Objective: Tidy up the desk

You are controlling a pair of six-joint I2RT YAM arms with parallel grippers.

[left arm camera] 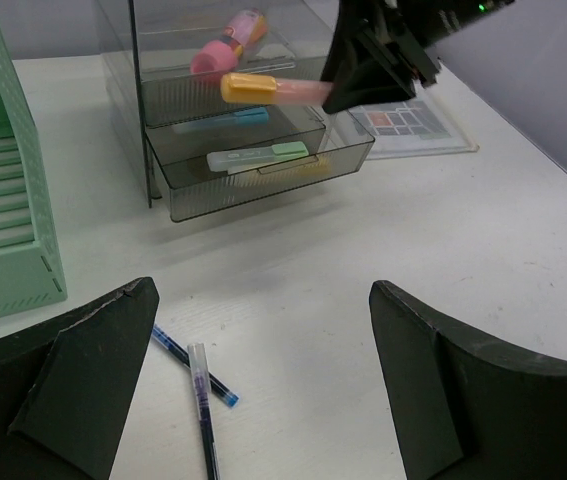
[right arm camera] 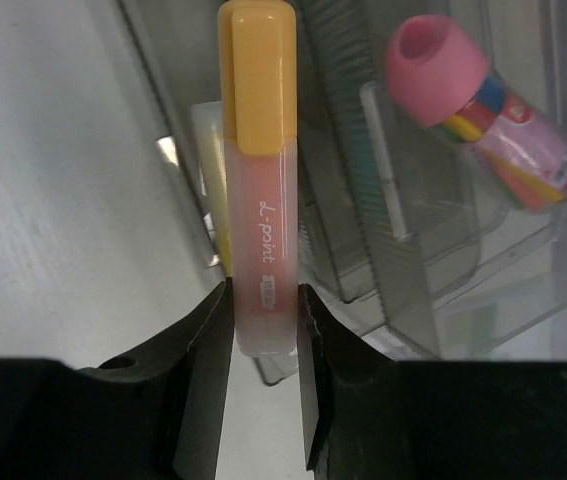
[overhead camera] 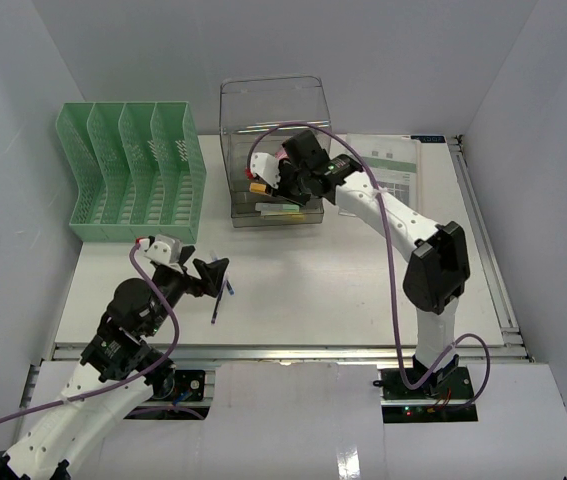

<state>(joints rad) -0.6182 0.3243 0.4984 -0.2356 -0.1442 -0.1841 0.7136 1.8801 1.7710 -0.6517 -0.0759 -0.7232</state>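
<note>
The white desk (overhead camera: 343, 290) holds a clear drawer unit (overhead camera: 273, 150) at the back. My right gripper (right arm camera: 263, 310) is shut on a pink highlighter (right arm camera: 260, 180) with a yellow-orange cap and holds it over the unit's open lower drawer (left arm camera: 263, 175), which holds a green highlighter (left arm camera: 258, 156). The highlighter also shows in the left wrist view (left arm camera: 268, 88). My left gripper (left arm camera: 263, 330) is open and empty, high over the desk. Two pens (left arm camera: 198, 375) lie crossed by its left finger; they also show in the top view (overhead camera: 220, 300).
A green file rack (overhead camera: 133, 170) stands at the back left. A pink-capped tube of colour pens (right arm camera: 483, 120) lies in the upper drawer. A printed sheet (overhead camera: 388, 165) lies to the right of the drawer unit. A silver rail (overhead camera: 293, 350) runs along the near edge.
</note>
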